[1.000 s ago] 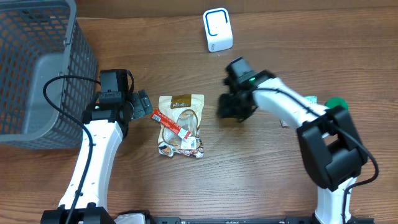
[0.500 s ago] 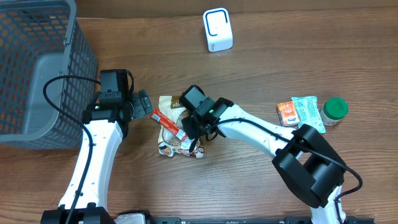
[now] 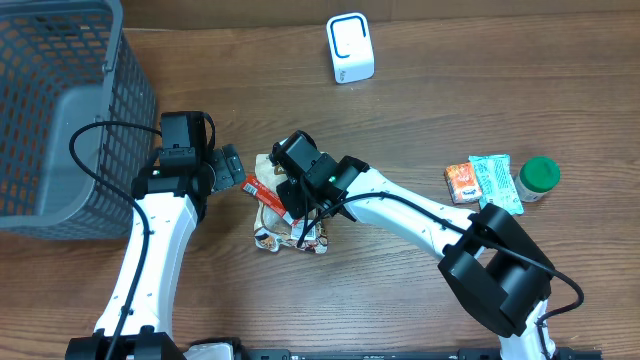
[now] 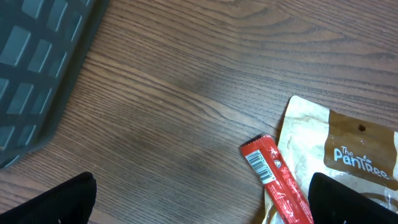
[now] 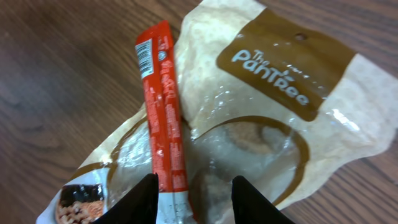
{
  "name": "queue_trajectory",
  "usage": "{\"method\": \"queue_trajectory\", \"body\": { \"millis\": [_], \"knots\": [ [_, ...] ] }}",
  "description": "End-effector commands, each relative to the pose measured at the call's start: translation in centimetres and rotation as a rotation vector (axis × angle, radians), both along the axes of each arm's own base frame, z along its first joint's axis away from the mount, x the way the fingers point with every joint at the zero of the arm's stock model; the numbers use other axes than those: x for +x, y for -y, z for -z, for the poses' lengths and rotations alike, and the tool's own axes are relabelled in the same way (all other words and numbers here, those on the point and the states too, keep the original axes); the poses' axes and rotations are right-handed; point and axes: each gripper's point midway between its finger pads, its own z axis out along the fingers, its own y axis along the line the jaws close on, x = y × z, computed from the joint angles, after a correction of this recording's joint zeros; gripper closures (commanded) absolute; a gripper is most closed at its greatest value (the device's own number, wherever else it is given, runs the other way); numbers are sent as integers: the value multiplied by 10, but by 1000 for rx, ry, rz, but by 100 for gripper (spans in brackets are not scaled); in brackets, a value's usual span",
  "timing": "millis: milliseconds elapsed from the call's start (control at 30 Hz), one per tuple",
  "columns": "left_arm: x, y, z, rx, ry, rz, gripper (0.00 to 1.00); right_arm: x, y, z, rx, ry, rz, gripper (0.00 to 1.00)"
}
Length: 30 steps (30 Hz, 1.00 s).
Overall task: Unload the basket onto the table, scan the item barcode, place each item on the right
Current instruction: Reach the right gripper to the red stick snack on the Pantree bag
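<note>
A red stick packet (image 3: 272, 195) lies slantwise on a beige Pantree pouch (image 3: 265, 168) in the middle of the table. A barcode (image 5: 146, 57) is printed at the stick's upper end. My right gripper (image 3: 300, 205) hovers over the pouch. Seen from its wrist, the right gripper (image 5: 196, 202) is open, its fingertips either side of the lower end of the red stick (image 5: 163, 118) and the pouch (image 5: 273, 106), gripping nothing. My left gripper (image 3: 228, 168) stands open just left of the stick (image 4: 277, 180), over bare wood. A white scanner (image 3: 350, 48) stands at the back.
A grey mesh basket (image 3: 60, 110) fills the back left corner, close behind my left arm. At the right edge lie an orange packet (image 3: 462, 182), a pale green packet (image 3: 492, 178) and a green-lidded jar (image 3: 540, 175).
My right arm has swung left from the table's middle to above the pouch and red stick, and its jaws have narrowed a little. The left arm has not moved.
</note>
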Motion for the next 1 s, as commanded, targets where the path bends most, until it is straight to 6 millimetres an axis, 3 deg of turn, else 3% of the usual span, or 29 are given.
{"method": "queue_trajectory", "body": {
  "millis": [0,533,867,967],
  "knots": [
    [3,-2,-4,11,9,-1,0,-5,-8,9,7,-29,-33,61],
    [3,-2,-4,11,9,-1,0,-16,-6,24,-11,-44,-49,63],
    [3,-2,-4,11,9,-1,0,-27,-7,50,-55,-80,-66,64],
    [3,-2,-4,11,9,-1,0,-31,-4,55,-76,-98,-67,73]
  ]
}}
